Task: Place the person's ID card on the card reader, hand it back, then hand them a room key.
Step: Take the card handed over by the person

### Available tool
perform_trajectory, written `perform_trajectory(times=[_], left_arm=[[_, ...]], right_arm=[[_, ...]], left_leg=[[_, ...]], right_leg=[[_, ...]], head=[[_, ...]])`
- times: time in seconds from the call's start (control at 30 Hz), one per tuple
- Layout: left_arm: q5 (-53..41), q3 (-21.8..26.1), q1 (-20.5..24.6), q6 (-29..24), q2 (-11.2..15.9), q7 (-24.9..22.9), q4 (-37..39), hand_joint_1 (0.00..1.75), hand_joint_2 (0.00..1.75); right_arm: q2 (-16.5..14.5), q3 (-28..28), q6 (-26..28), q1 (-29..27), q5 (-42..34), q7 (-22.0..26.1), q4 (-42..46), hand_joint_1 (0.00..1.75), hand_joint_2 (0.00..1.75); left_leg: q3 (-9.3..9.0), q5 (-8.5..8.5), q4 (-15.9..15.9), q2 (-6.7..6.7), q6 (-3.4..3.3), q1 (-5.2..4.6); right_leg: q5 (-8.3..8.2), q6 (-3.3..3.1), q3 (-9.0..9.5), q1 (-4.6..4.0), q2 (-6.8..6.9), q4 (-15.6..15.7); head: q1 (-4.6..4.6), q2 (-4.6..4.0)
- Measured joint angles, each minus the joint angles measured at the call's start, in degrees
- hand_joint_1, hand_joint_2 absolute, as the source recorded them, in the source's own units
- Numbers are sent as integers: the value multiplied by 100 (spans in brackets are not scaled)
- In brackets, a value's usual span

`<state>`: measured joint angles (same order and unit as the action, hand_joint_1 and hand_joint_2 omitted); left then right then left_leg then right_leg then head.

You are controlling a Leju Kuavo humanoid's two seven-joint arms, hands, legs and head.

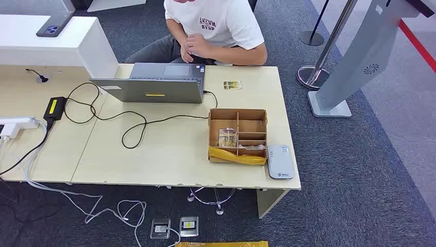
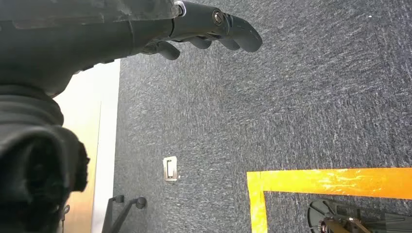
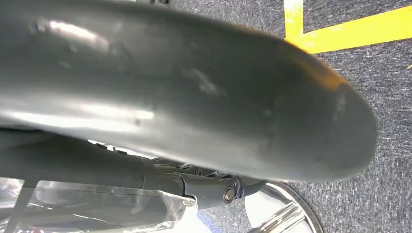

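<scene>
The ID card (image 1: 232, 85) lies flat on the table (image 1: 169, 154) in front of the seated person (image 1: 216, 28), beside the laptop (image 1: 154, 85) and well apart from the card reader (image 1: 280, 161) at the table's near right corner; a flat card is hard to lift, so I judge the fingers could slide it about or push it off the far edge rather than pick it up; the laptop's cable (image 1: 133, 126) and the cardboard box (image 1: 237, 135) sit between the robot and the card, and a reaching arm could snag one or knock the other.

The left hand (image 2: 194, 29) hangs over the carpet with its fingers loosely curled apart and nothing in it; the right hand (image 3: 218, 187) is mostly hidden behind its own thumb, so I cannot tell how its fingers lie; the shiny clear thing near it is too blurred to name.

The box holds something small and pale that may be room keys, but it is too small to tell.
</scene>
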<state>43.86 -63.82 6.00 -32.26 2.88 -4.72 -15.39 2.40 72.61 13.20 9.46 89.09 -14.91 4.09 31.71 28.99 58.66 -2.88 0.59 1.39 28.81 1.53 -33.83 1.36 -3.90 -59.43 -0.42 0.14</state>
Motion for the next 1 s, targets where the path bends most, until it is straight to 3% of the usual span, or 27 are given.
perform_trajectory(times=[0.5, 0.8, 0.93, 1.0], left_arm=[[43, 0, 0, -23, -2, 2, 3, 0, 0], [91, 0, 0, -6, -2, 20, 22, 0, 0], [119, 0, 0, 4, 0, 121, 26, 0, 0], [118, 0, 2, 15, 1, 172, 27, 0, 0]], right_arm=[[37, 0, 44, 0, 0, -2, 0, 0, 0], [124, 23, 404, 4, -216, 254, -2, 0, 0], [378, 252, 740, 99, -676, 698, 0, 0, 175], [626, 393, 935, 268, -775, 944, 3, 0, 175]], left_leg=[[0, 0, 0, 0, 0, 0], [0, 0, 0, 0, 0, -1], [3, 0, 0, 1, 0, -6], [4, -1, 0, 6, -2, -12]], right_leg=[[0, 0, 0, 0, 0, 0], [0, 0, 0, 1, 0, 0], [-2, 2, 1, 7, -2, 0], [-5, 7, 1, 14, -7, 0]], head=[[-1, -1], [-2, -1], [-2, -1], [-3, -1]])
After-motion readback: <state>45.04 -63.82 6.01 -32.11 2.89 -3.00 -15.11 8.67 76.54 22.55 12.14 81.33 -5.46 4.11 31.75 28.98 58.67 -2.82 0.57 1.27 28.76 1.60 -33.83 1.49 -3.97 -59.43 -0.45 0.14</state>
